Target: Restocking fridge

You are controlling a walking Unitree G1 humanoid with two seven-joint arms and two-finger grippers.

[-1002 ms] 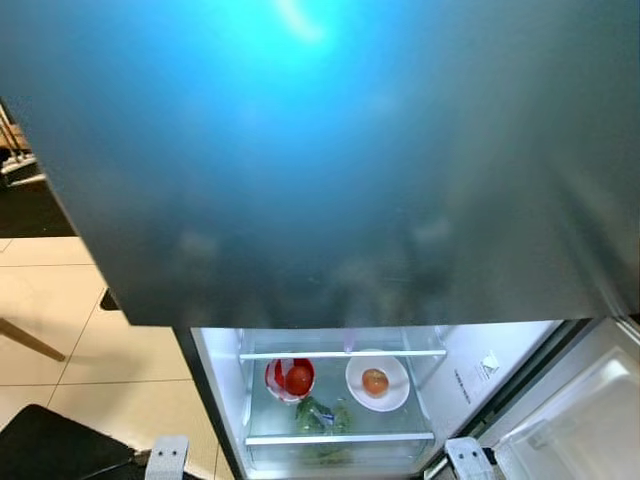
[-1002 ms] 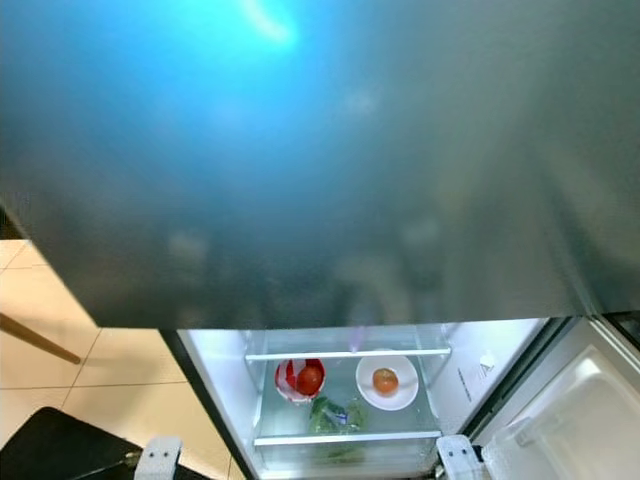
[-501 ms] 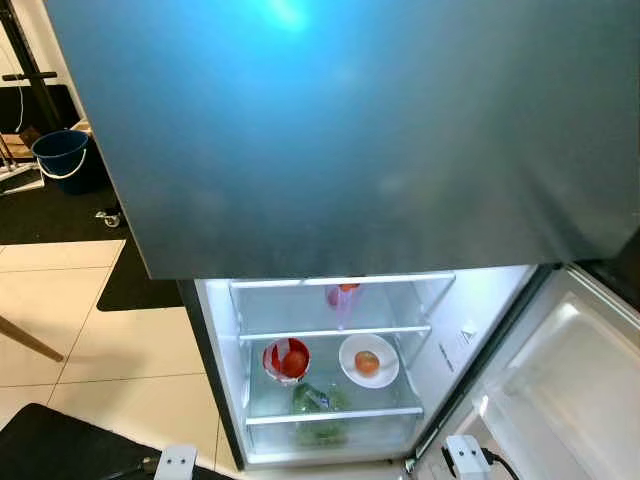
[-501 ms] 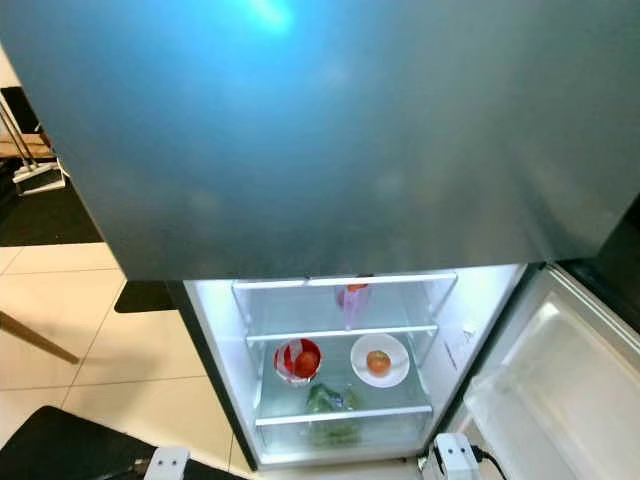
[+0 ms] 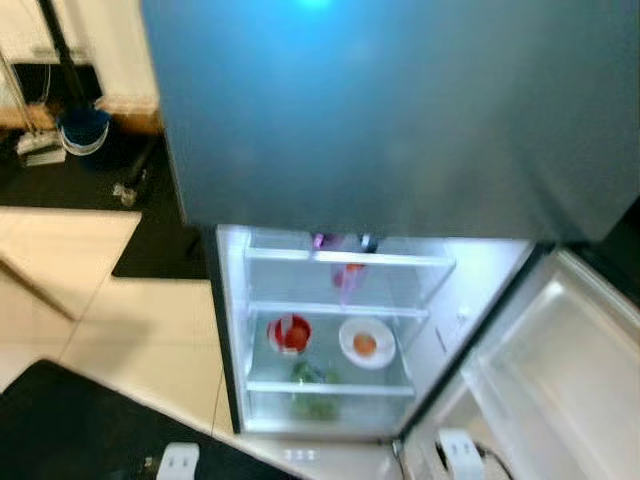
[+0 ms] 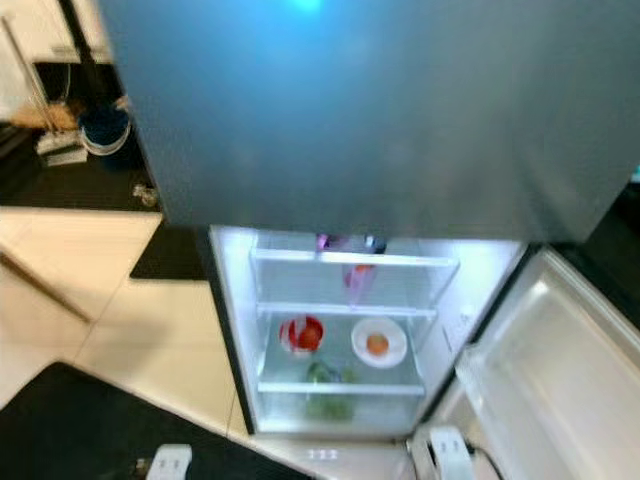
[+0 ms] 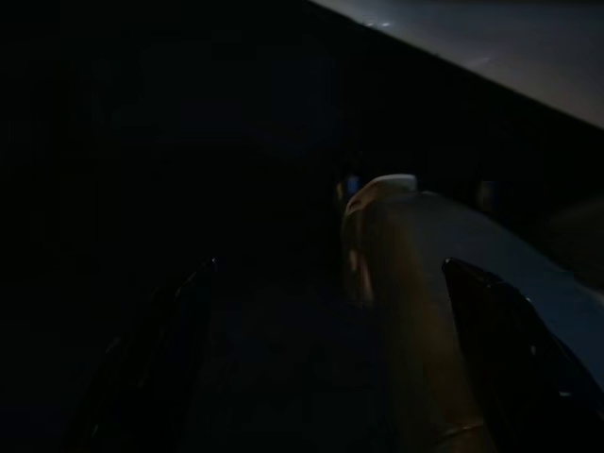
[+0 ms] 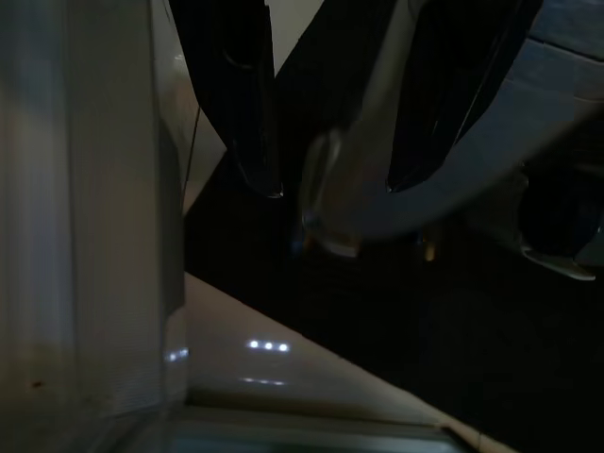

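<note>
Cream tiled floor (image 5: 150,320), black mat (image 5: 160,255), blue bucket (image 5: 83,127) beyond

Fridge (image 6: 250,340) lower compartment open, lit; red bowl (image 6: 301,335) beside white plate (image 6: 379,343), greens (image 6: 325,375) below.

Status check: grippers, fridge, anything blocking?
Both grippers low, moving. Fridge lower door open, lit; red bowl and white plate on middle shelf, greens below. Nothing blocking the shelves.
</note>
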